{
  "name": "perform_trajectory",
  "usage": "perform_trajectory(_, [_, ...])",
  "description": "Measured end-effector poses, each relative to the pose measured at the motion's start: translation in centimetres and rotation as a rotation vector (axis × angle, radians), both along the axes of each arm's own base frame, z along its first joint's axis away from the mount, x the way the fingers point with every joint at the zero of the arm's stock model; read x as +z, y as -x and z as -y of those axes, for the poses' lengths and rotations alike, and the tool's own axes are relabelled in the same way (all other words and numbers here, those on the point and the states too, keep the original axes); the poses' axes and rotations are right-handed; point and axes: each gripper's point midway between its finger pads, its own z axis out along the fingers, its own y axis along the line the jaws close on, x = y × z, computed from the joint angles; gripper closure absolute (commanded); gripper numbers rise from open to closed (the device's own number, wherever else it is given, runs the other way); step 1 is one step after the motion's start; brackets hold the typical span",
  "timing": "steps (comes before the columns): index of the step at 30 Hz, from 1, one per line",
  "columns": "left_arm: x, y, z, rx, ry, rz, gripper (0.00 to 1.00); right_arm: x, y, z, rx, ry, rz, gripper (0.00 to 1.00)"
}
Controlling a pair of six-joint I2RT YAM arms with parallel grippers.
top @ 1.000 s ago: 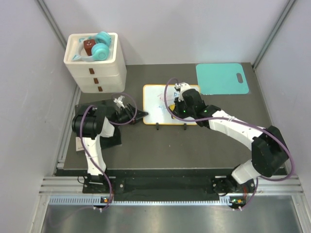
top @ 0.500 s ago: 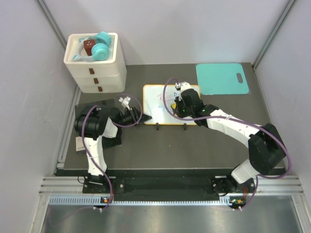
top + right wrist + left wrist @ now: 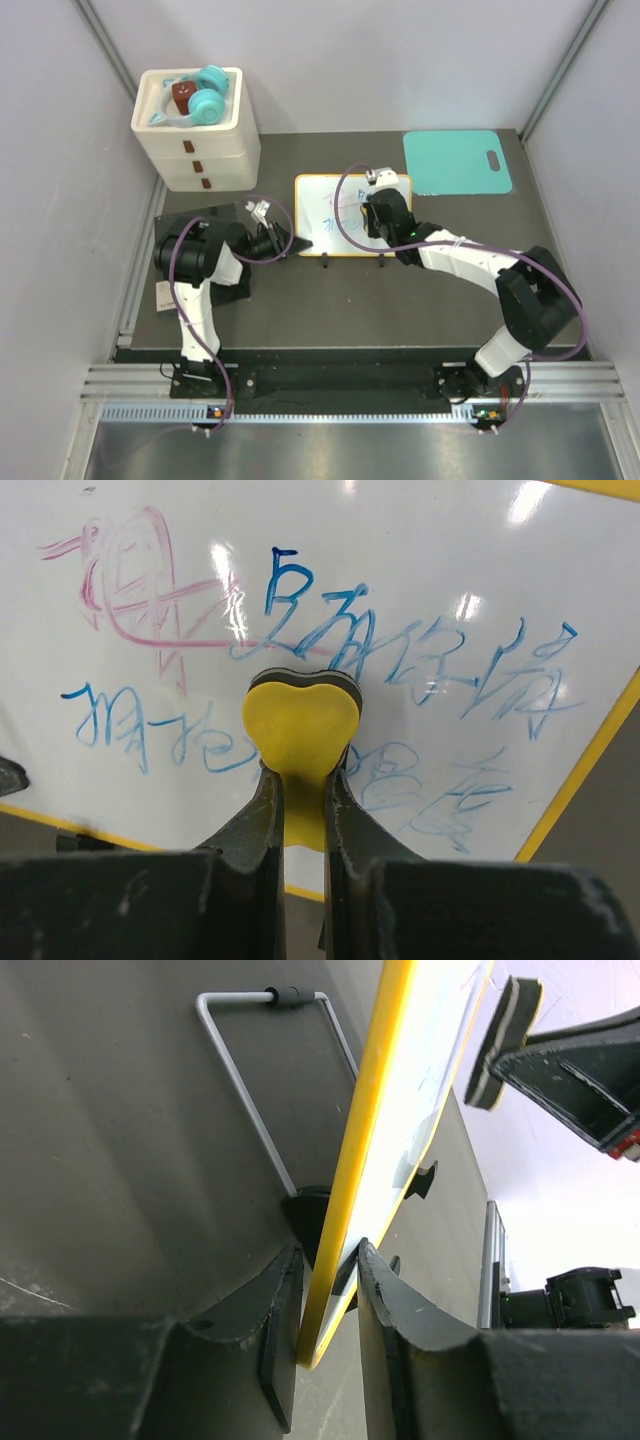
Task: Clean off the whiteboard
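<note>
Whiteboard (image 3: 320, 215), glossy, yellow-rimmed, right pincer (image 3: 302, 775) pinching yellow heart-shaped eraser (image 3: 300, 715), left pincer (image 3: 328, 1260) straddling rim, grip unclear.

Table (image 3: 400, 300): dark grey, walled in white on three sides.
Whiteboard (image 3: 330, 215): flat near the table's middle, toward the far edge; orange-yellow frame, faint blue and pink scribbles.
Left gripper (image 3: 297, 243): tip at the whiteboard's near-left corner.
Right gripper (image 3: 378, 205): over the right half of the whiteboard, pointing to the left.
Teal mat (image 3: 455, 160): far-right corner, just beside the whiteboard.
Drawer unit (image 3: 200, 150): white, far-left corner; teal pieces and a brown block (image 3: 181, 97) in its top tray.
</note>
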Motion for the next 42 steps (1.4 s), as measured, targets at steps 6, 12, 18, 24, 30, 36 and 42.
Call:
perform_trajectory(6, [0.0,0.1,0.0,0.005,0.003,-0.001,1.0,-1.0,-1.4,0.0,-0.046,0.011,0.031,1.0])
perform_trajectory(12, [0.0,-0.1,0.0,0.021,0.0,0.002,1.0,-1.3,-2.1,-1.1,-0.053,0.003,0.071,1.0])
perform_trajectory(18, [0.0,-0.1,0.1,0.018,-0.008,0.016,1.0,-1.8,-1.0,-6.5,0.042,0.013,0.097,1.0])
perform_trajectory(24, [0.0,-0.1,0.1,0.018,-0.012,0.023,1.0,-3.0,0.7,-12.3,0.162,0.017,0.082,1.0])
perform_trajectory(30, [-0.1,-0.2,0.1,0.022,-0.015,0.027,1.0,-3.2,0.6,-12.4,0.128,-0.004,0.074,1.0])
perform_trajectory(36, [0.0,-0.3,0.2,0.028,-0.016,0.028,1.0,-2.5,-1.0,-6.4,-0.05,-0.068,0.067,1.0])
perform_trajectory(42, [0.0,-0.3,0.3,0.027,-0.015,0.032,1.0,-1.4,-3.3,1.0,-0.268,-0.083,0.108,1.0])
